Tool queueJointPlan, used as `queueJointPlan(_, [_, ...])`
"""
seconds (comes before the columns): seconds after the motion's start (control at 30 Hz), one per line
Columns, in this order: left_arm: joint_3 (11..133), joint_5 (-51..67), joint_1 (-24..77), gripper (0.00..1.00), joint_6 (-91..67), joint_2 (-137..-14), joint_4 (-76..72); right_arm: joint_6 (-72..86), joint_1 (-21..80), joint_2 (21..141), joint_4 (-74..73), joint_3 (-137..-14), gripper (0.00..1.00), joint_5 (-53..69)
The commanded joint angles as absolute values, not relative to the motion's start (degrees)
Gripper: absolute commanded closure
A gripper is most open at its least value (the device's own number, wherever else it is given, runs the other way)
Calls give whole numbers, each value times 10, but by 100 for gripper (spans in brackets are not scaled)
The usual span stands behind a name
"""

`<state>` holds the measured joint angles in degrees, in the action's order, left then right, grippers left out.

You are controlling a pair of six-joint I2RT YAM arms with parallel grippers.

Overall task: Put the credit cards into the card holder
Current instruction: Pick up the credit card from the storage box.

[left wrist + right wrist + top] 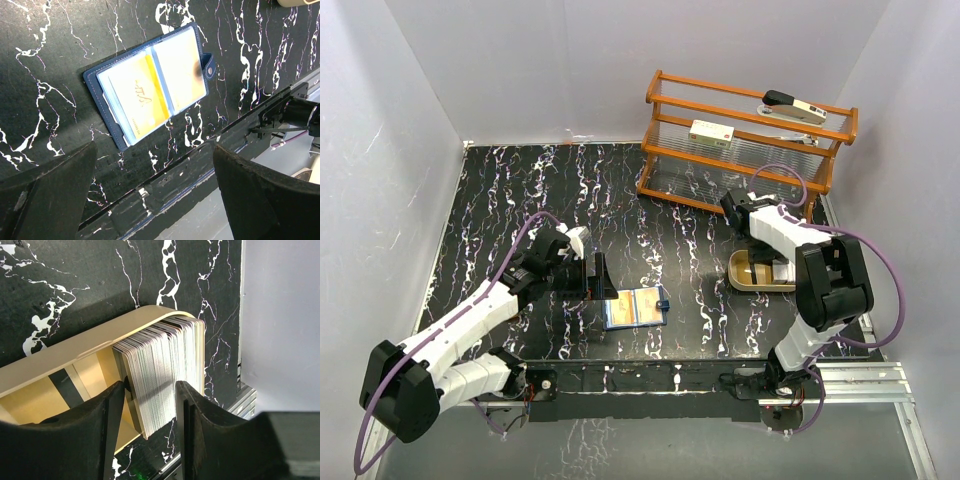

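The right claw (150, 389) is closing on a thick stack of credit cards (162, 355). The stack is not yet lifted. The cards stand on edge at the 3 o'clock end of a beige tray (70, 350).

The left claw (155, 200) is held wide apart and empty. At its 12 o'clock in the wrist view, the card holder (150, 85) lies open and flat on the surface (520, 180). In the top view the tray is well apart from the holder, at its 3 o'clock.

The cards are judged light, thin, stiff and smooth. A pressed stack is likely to shear or fan, so a hold on the broad faces near the middle is favoured. One card would probably have to be separated before it can be slid into a pocket.

The stack is packed too densely to be counted. One yellow card is seen in the holder's 9 o'clock pocket. One holder and one tray are present, and one wooden rack (745, 150) at the tray's 12 o'clock carries two white devices (712, 131).
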<state>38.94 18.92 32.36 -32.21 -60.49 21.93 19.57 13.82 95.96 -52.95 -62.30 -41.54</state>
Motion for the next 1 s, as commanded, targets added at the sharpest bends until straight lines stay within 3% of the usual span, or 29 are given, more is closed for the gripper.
queueJointPlan(0.0, [399, 199, 321, 2, -315, -590, 234, 187, 131, 959, -497, -612, 58, -431])
queueJointPlan(0.67, [399, 179, 321, 1, -319, -588, 239, 174, 130, 897, -488, -625, 73, -431])
queueJointPlan(0.97, [398, 179, 320, 2, -317, -588, 240, 163, 130, 889, -486, -620, 88, -391])
